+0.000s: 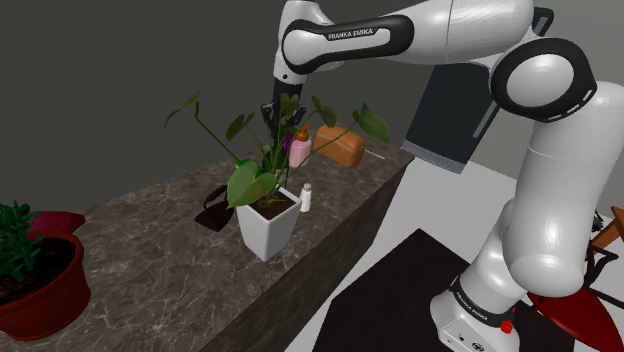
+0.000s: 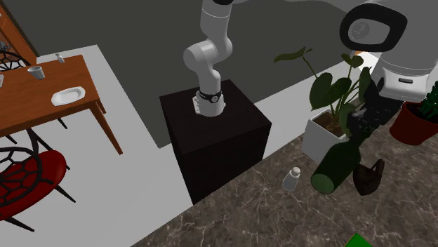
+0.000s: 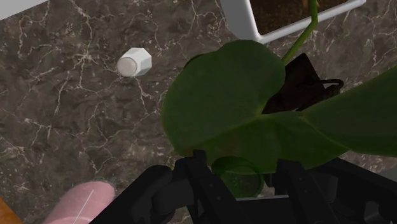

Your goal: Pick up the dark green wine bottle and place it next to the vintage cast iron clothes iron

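The dark green wine bottle (image 2: 335,166) hangs tilted above the marble counter (image 2: 267,210), its base toward the second exterior camera. My gripper (image 2: 362,121) is shut on its upper part. In the wrist view the bottle's round green end (image 3: 238,179) sits between my fingers (image 3: 201,180), under a big plant leaf (image 3: 226,102). The dark cast iron clothes iron (image 2: 369,177) stands on the counter just beside the bottle's lower end, and it shows past the leaf (image 3: 306,81) in the wrist view. In the shoulder view my gripper (image 1: 284,116) is among the plant's leaves, above the iron (image 1: 214,210).
A white square pot (image 1: 268,226) with a leafy plant stands close by the iron. A small white bottle (image 2: 291,179), a pink bottle (image 1: 299,151) and an orange object (image 1: 340,146) are also on the counter. A red pot (image 1: 42,290) sits at the shoulder view's left.
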### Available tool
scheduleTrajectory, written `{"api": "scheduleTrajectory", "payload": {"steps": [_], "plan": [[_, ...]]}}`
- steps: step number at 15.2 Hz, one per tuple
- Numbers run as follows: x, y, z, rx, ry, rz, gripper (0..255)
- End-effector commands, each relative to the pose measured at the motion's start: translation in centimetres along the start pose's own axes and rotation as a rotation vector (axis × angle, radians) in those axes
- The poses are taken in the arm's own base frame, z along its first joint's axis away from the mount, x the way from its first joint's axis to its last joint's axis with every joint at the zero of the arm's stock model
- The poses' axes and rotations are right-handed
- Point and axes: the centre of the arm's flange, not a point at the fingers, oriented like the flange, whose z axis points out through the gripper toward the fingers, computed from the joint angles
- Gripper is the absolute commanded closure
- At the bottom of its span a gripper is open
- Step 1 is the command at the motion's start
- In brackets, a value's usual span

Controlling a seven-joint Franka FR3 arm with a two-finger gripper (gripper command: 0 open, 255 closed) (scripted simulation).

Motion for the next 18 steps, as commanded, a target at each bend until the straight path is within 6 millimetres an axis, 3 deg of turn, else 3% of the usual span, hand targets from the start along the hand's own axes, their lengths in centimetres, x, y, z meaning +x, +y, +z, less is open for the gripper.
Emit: {"api": "scheduleTrajectory", "payload": {"steps": [1, 2, 7, 11, 18], "plan": [[0.0, 0.0, 0.0, 0.000, 0.001, 0.000, 255], [0.0, 0.0, 0.0, 0.000, 0.001, 0.000, 0], [0.0, 0.0, 0.0, 0.000, 0.001, 0.000, 0], [0.0, 0.0, -5.0, 0.000, 0.001, 0.000, 0], [0.0, 0.0, -5.0, 0.000, 0.001, 0.000, 0]]}}
